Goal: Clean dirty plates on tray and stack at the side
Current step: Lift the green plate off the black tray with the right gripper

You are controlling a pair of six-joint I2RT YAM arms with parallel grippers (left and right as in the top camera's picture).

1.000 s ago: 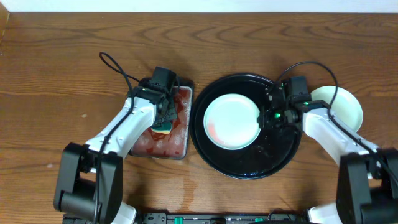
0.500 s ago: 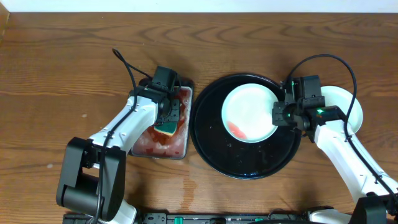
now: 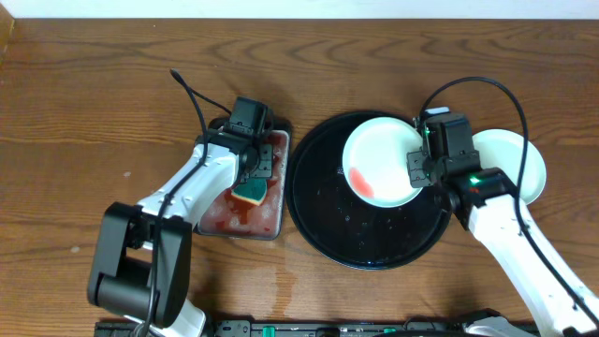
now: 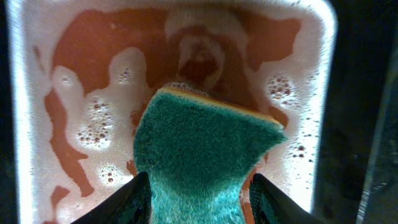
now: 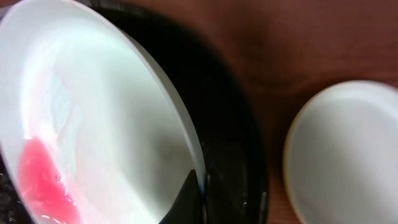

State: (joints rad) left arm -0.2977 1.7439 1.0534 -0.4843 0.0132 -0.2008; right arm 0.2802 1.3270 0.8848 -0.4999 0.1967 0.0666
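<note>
Left side: left fingers (image 3: pixel 255 178) are partly open around a green scouring sponge with a yellow backing (image 4: pixel 199 155). In the left wrist view one dark fingertip shows at each lower flank of the sponge.

The sponge lies in a small rectangular metal pan (image 4: pixel 18 93). The pan holds thin red liquid (image 4: pixel 81 56) with patches of white foam and bubbles.

Right side: right fingers (image 3: pixel 416 168) are pinched tight on the right rim of a pale mint-green round shallow plate (image 3: pixel 379 159). The right wrist view shows a dark fingertip clamped at the rim's edge.

Plate sits over the upper right part of the large round glossy black tray (image 3: pixel 374 234), its top edge reaching the tray's raised rim. It looks tilted, gripped side higher, though the overhead view does not settle this.

A red smear (image 3: pixel 363 183) lies low on the left of the plate's inner face. Bare tray floor is wet, speckled with droplets.

To the right of the tray, off it, a pale yellowish round plate (image 5: pixel 348 155) rests on the brown wood-grain surface (image 3: pixel 94 94), partly covered by the right arm in the overhead view. It is near the tray rim but apart from the gripped plate.
</note>
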